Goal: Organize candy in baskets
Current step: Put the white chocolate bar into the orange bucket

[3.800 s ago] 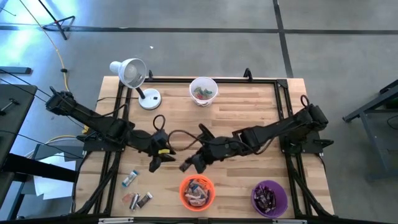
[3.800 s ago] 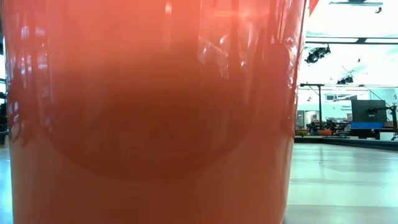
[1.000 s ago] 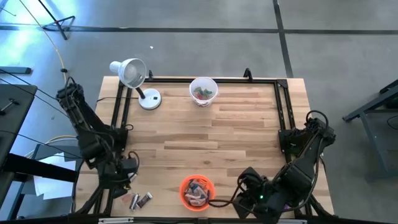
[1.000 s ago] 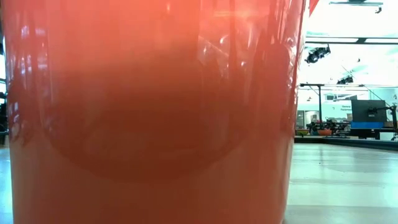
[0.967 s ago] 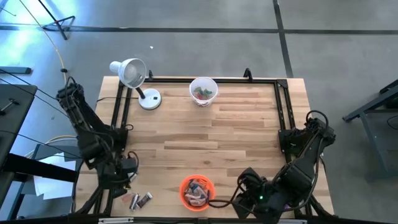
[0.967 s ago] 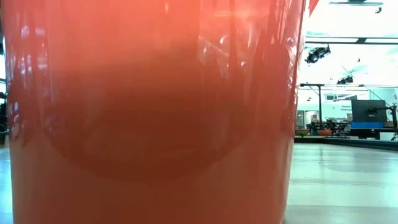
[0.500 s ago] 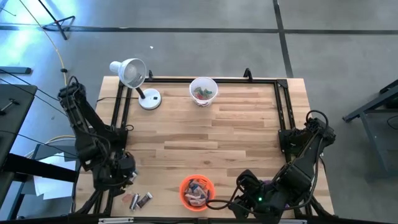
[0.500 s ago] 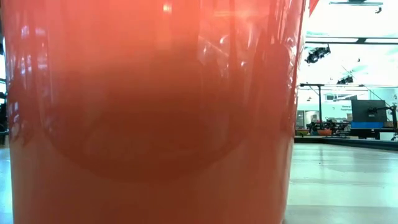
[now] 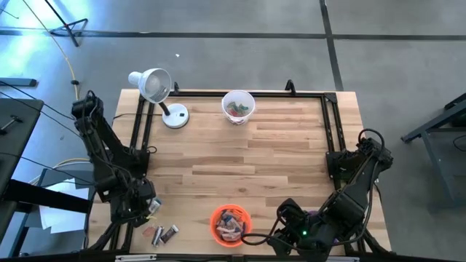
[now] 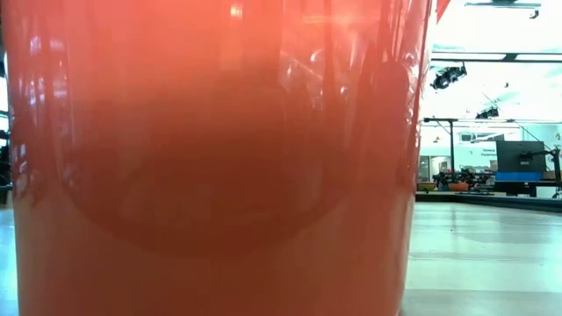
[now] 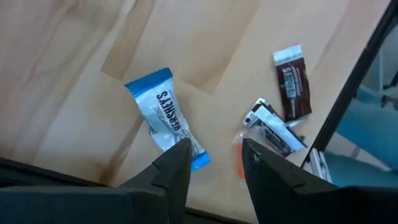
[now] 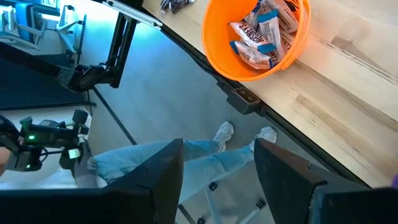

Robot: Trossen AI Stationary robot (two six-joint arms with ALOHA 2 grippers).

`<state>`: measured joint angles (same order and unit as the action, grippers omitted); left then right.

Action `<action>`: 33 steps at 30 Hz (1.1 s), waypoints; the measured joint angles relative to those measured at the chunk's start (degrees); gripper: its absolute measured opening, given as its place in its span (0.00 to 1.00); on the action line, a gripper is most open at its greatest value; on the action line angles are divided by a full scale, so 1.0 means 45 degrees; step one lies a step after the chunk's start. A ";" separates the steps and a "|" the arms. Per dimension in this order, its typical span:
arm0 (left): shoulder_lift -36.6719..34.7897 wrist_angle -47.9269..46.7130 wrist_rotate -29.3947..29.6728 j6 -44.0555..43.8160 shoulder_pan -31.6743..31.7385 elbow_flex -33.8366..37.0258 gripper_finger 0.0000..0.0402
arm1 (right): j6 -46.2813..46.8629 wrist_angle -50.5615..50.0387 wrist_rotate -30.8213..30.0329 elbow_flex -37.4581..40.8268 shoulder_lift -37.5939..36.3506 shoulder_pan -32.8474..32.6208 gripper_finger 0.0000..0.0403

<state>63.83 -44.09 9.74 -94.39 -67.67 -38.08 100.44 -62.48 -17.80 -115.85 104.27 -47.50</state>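
Candy: one blue-wrapped Hershey's bar point(image 11: 166, 121) lies flat on the wooden worktop point(image 9: 247, 164) at its front-left corner, with a dark brown bar point(image 11: 292, 82) and a black-and-white piece point(image 11: 271, 126) just beside it; more fills the orange basket point(image 12: 256, 38) at front centre and the white basket point(image 9: 238, 106) at the rear edge. Left pincer point(image 11: 214, 158) hovers directly over the blue bar, fingers parted and empty. Right pincer point(image 12: 214, 165) hangs open and empty just inside the worktop's front edge, near the orange basket, pointing out towards a person's legs and white shoes point(image 12: 225, 132); desk lamp point(image 9: 156, 89) stands rear-left.
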 joint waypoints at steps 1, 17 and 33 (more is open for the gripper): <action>0.0000 0.0119 0.0018 -0.0238 -0.0018 0.0079 0.33 | 0.0005 0.0000 0.0000 0.0000 0.0000 0.0000 0.47; -0.0005 0.2115 -0.0093 -0.1407 -0.0021 0.1876 0.38 | 0.0002 0.0017 0.0000 0.0000 0.0000 0.0002 0.47; -0.0003 0.2953 -0.0045 -0.2440 -0.0021 0.3183 0.50 | 0.0005 0.0024 0.0000 0.0000 0.0000 0.0005 0.47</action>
<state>63.82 -30.80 9.54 -105.37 -67.77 -23.75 100.47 -62.37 -17.80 -115.85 104.27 -47.48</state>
